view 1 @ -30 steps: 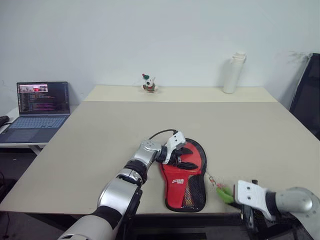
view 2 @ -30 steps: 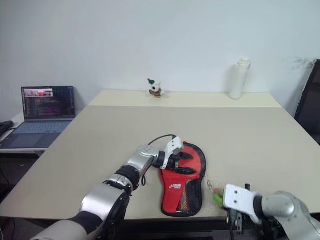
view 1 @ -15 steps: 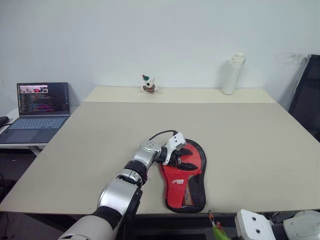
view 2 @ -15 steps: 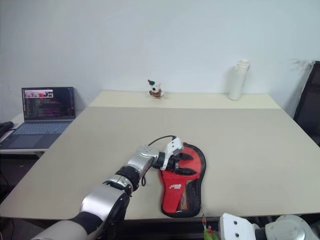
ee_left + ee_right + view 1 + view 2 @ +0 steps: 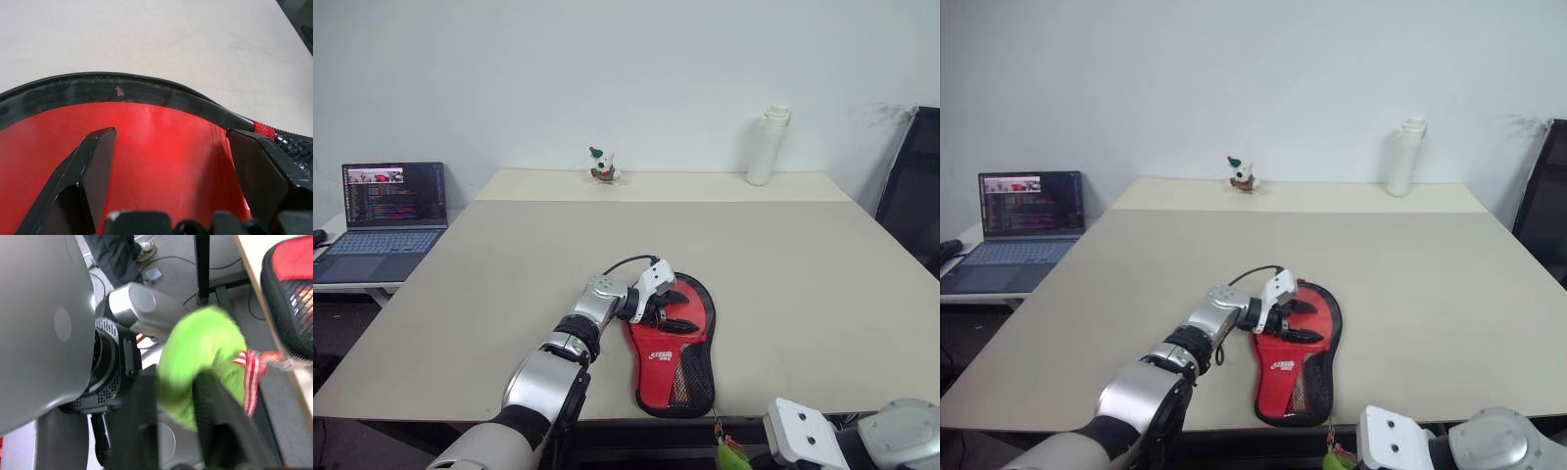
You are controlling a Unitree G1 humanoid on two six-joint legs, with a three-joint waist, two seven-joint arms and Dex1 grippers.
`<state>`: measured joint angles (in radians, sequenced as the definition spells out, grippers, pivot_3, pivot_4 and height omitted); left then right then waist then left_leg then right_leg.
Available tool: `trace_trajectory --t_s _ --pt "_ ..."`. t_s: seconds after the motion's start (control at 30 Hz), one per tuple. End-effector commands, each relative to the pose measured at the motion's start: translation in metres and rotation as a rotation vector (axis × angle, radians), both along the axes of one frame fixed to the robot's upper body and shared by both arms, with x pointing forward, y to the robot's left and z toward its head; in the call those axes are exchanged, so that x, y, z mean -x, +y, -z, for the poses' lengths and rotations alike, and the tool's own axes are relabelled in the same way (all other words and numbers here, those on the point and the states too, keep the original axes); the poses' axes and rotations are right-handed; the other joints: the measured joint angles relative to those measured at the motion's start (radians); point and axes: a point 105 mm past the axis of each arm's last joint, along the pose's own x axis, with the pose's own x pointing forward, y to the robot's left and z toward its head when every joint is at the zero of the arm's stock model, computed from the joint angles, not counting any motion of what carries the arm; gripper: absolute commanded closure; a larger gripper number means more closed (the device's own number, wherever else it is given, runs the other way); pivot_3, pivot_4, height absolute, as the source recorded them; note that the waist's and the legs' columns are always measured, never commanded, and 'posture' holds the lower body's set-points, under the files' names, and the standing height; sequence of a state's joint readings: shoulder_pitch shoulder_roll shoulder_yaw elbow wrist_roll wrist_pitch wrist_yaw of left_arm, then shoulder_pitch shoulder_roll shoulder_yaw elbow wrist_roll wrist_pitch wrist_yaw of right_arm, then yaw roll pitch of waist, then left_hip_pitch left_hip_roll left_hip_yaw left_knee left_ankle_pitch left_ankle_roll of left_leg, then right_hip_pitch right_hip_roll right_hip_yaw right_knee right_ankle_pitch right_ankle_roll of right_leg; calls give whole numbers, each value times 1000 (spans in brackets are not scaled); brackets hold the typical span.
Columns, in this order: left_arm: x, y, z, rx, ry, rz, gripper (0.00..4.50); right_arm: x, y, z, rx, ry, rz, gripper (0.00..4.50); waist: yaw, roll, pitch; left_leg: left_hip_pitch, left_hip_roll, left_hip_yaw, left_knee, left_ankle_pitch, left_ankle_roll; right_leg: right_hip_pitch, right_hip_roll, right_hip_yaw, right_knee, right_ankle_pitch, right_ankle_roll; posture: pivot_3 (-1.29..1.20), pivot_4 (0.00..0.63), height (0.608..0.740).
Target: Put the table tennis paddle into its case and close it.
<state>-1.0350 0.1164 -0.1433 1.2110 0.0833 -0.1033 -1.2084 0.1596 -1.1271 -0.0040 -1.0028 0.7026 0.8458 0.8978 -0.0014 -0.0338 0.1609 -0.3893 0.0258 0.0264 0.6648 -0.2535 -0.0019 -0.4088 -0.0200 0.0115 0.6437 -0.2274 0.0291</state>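
On your far left a laptop point(image 5: 384, 217) sits on a side table. Your left end effector point(image 5: 668, 311) rests spread wide on the red face of the case point(image 5: 677, 345), which lies flat near the bench point(image 5: 803, 274) front edge. The paddle itself isn't visible. Below the edge, your right end effector point(image 5: 178, 423) has a green fuzzy charm point(image 5: 203, 362) between its fingers; you cannot tell whether they grip it.
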Motion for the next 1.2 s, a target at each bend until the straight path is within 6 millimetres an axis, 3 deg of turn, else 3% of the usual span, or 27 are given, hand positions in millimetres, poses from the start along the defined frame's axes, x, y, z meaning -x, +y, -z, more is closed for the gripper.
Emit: trace_trajectory --t_s 0.03,0.07,0.13,0.2,0.37,0.43,0.57,0.73,0.9,1.0,1.1,1.2 --pt "8 6 21 -59 60 -1 569 -6 2 -12 -29 -23 19 2168 0 0 0 0 0 0 0 0 0 0 0 0 0 0 0 0 150 740" --pt "8 6 20 -55 58 1 569 -12 0 -15 -24 -51 34 1830 0 0 0 0 0 0 0 0 0 0 0 0 0 0 0 0 150 740" --pt "6 4 10 -26 23 25 569 -74 -20 -30 -51 -232 214 1830 0 0 0 0 0 0 0 0 0 0 0 0 0 0 0 0 150 740" --pt "5 5 -2 1 -20 51 569 -110 -35 -40 -97 -332 311 1830 -8 -4 2 3 0 1 0 0 0 0 0 3 0 -1 -2 0 150 740" --pt "9 20 -29 67 -124 111 569 -132 -49 -35 -142 -329 328 1830 -5 -5 3 -1 0 1 -2 0 0 -3 0 3 0 0 -1 0 150 740" --pt "16 41 -47 110 -168 99 569 -144 -54 -36 -174 -351 344 1830 -7 -3 4 -10 1 1 -2 0 0 -12 1 4 3 0 -2 0 150 740" --pt "34 90 -71 164 -194 -43 569 -177 -54 -46 -291 -401 390 1830 -30 -1 8 -11 3 0 -2 0 1 -15 2 5 4 2 -7 0 150 740" --pt "49 116 -80 235 -168 -231 569 -216 -60 -49 -341 -458 441 1830 -22 1 10 -9 3 0 -2 0 1 -12 2 3 4 -1 -2 0 150 740" --pt "62 132 -76 246 -167 -364 569 -239 -60 -40 -341 -450 432 1830 -19 1 10 -9 1 2 0 0 0 -12 0 5 3 1 -2 0 150 740" --pt "64 125 -76 252 -170 -390 569 -242 -69 -36 -330 -437 422 1830 -16 1 11 -9 1 1 -1 0 0 -12 0 4 3 3 -6 0 150 740" --pt "65 138 -78 259 -177 -405 569 -240 -68 -30 -293 -431 409 1830 -16 1 10 -9 1 2 -1 0 0 -12 0 5 3 3 -6 0 150 740" --pt "59 133 -79 246 -182 -378 569 -238 -81 -31 -267 -436 428 1830 -17 1 11 -8 1 2 -1 0 0 -12 0 5 4 3 -6 0 150 740"
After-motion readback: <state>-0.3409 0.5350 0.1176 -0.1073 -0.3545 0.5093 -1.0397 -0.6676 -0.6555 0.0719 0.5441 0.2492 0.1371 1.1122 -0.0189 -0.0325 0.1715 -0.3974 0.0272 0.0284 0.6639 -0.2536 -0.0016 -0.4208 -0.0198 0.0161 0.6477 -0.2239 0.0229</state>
